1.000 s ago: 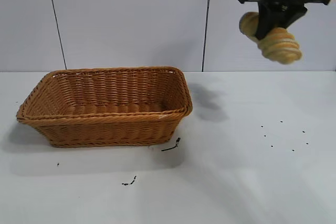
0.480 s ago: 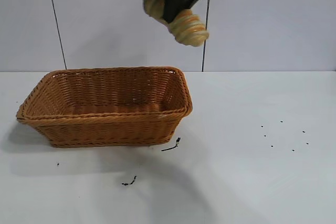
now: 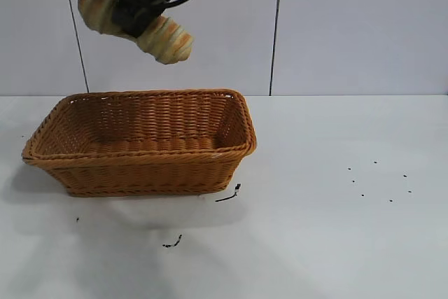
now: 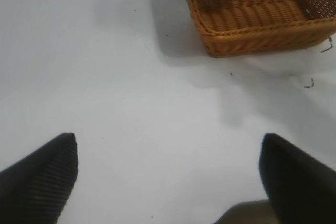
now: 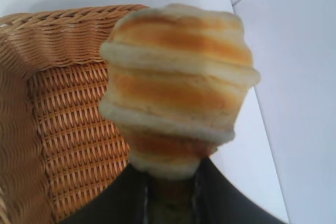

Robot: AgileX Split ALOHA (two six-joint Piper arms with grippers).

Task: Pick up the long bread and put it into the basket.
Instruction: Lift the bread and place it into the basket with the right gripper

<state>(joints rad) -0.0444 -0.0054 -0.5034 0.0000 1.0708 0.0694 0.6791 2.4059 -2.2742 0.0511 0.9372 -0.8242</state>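
My right gripper (image 3: 137,17) is shut on the long bread (image 3: 168,38), a tan loaf with orange-brown stripes, and holds it tilted high above the back left part of the basket (image 3: 140,153). In the right wrist view the long bread (image 5: 178,93) fills the middle, clamped in my right gripper (image 5: 168,184), with the basket (image 5: 68,108) below it. My left gripper (image 4: 168,182) is open and empty over bare table, apart from the basket (image 4: 252,30). The left arm does not show in the exterior view.
The basket stands left of centre on the white table. A black scrap (image 3: 228,195) lies at its front right corner, another (image 3: 172,241) lies nearer the front, and small specks (image 3: 378,181) dot the right side. A white panelled wall stands behind.
My right gripper has carried the bread leftward, from the upper right, past the basket's right end, to above the basket's left half. The basket has not moved.
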